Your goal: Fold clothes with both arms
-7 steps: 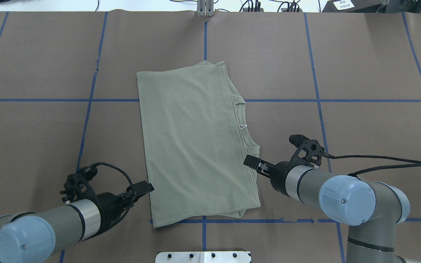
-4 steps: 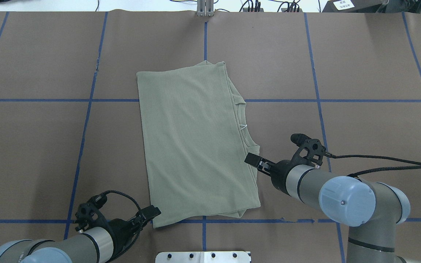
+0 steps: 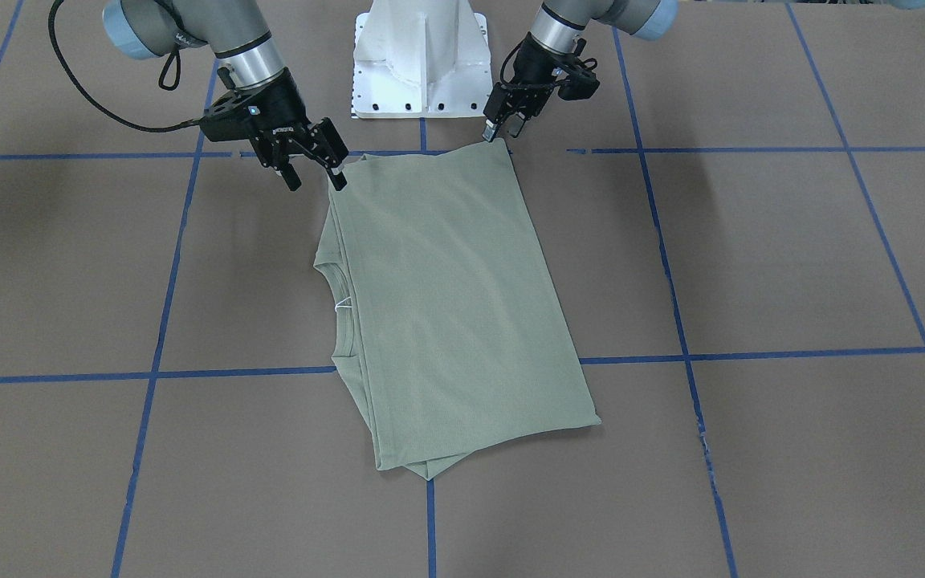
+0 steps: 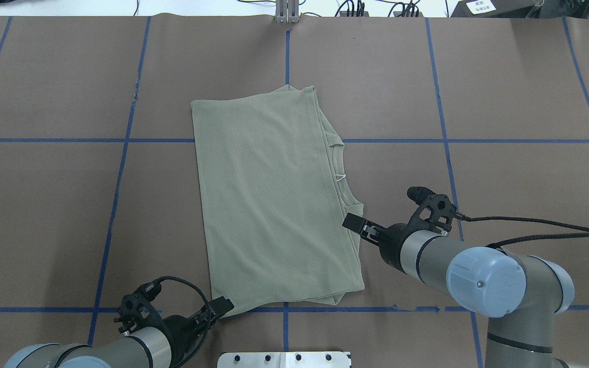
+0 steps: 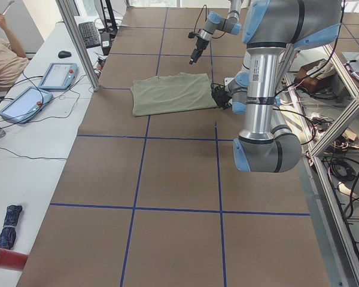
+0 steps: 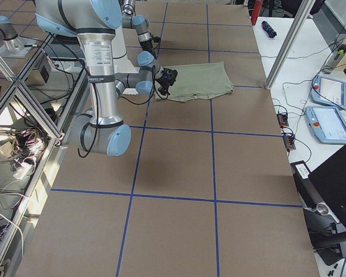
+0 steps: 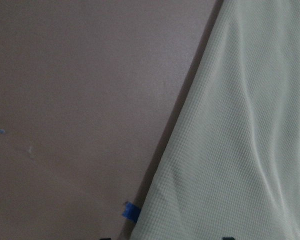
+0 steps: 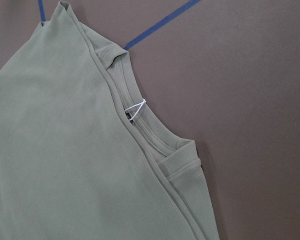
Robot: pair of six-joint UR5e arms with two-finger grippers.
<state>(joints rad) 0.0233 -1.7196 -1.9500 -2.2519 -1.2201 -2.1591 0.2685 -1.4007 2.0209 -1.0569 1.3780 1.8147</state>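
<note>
The sage-green shirt (image 4: 274, 204) lies folded and flat on the brown table, also in the front view (image 3: 446, 297). Its ribbed neck and white label loop (image 4: 340, 177) show along its right edge, clearly in the right wrist view (image 8: 135, 108). My left gripper (image 4: 221, 305) is open at the shirt's near left corner, low over it (image 3: 499, 128). The left wrist view shows the shirt's edge (image 7: 240, 150) running between the fingertips. My right gripper (image 4: 352, 223) is open beside the shirt's right edge, near the collar (image 3: 316, 178), holding nothing.
The white pedestal base (image 3: 418, 56) stands just on my side of the shirt's near edge, and its metal plate (image 4: 284, 359) shows at the overhead view's bottom. Blue tape lines (image 4: 120, 140) grid the table. A metal post (image 5: 78, 42) and operator tablets (image 5: 57, 75) stand at the far side.
My left gripper has moved back toward the robot along the shirt's left edge, to its near left corner. My right gripper has barely moved. The shirt has not moved.
</note>
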